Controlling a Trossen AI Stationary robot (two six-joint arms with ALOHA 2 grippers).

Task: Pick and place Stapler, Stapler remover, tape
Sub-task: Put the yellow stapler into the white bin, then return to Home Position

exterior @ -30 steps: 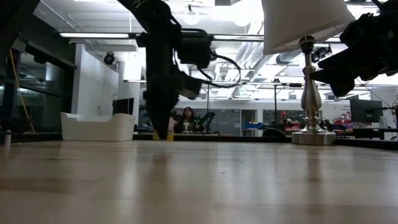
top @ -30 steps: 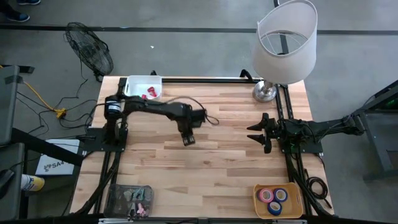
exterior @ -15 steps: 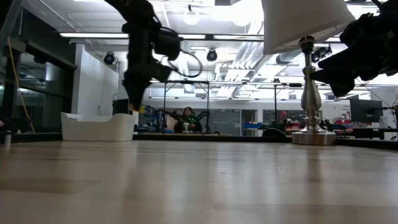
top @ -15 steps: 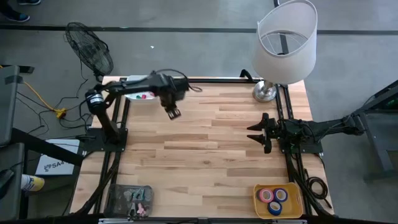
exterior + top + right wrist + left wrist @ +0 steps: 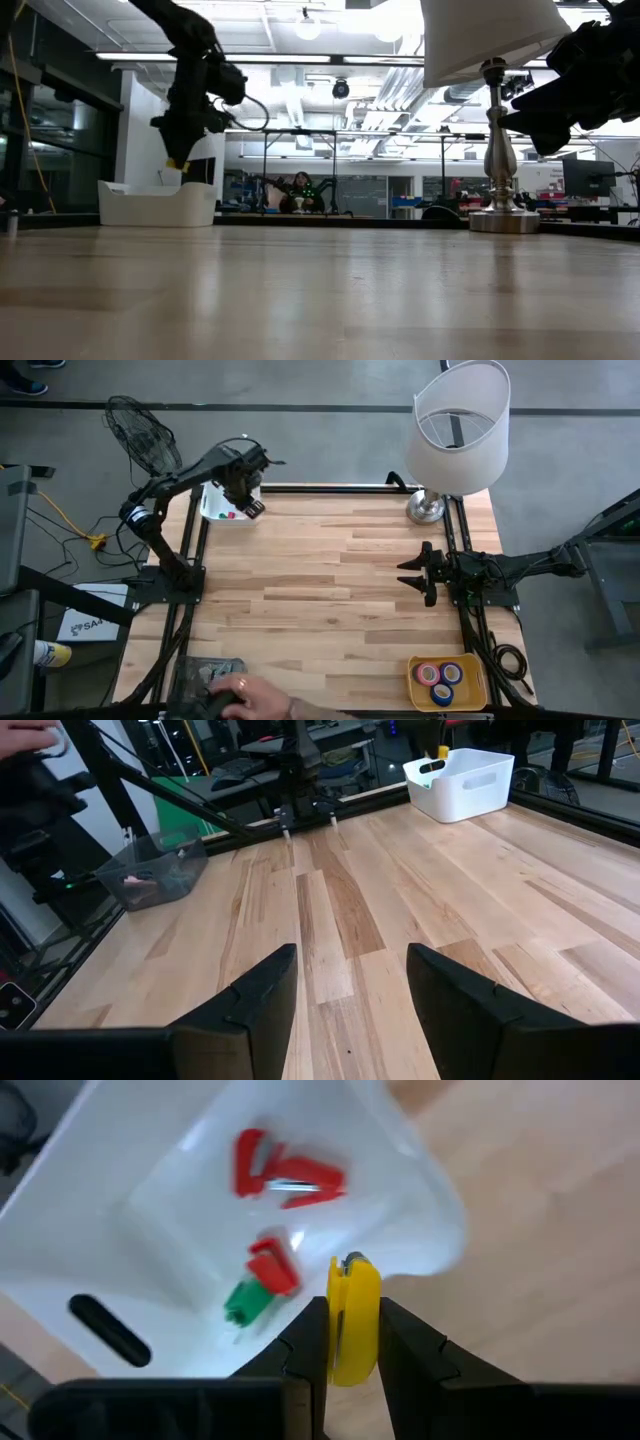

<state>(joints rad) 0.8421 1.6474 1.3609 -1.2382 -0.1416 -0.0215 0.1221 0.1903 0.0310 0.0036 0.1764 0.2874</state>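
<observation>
Left gripper (image 5: pixel 345 1342) has swung from mid-desk to the far-left corner and now hangs over the white bin (image 5: pixel 214 502), jaws clamped narrow on a yellow staple remover (image 5: pixel 352 1318). A person's hand (image 5: pixel 258 700) has come in at the near edge by the clear tray (image 5: pixel 197 672). The remover is glossy yellow plastic, a slim wedge with a metal tip. The bin is smooth white plastic with rounded corners and a slot handle, holding two red removers (image 5: pixel 283 1171) and a green piece (image 5: pixel 243 1300). Right gripper (image 5: pixel 345 982) is parked at the right edge of the wood-plank desk (image 5: pixel 340 600), jaws wide, empty. Tape rolls (image 5: pixel 441 679) sit in the yellow tray (image 5: pixel 478 690).
</observation>
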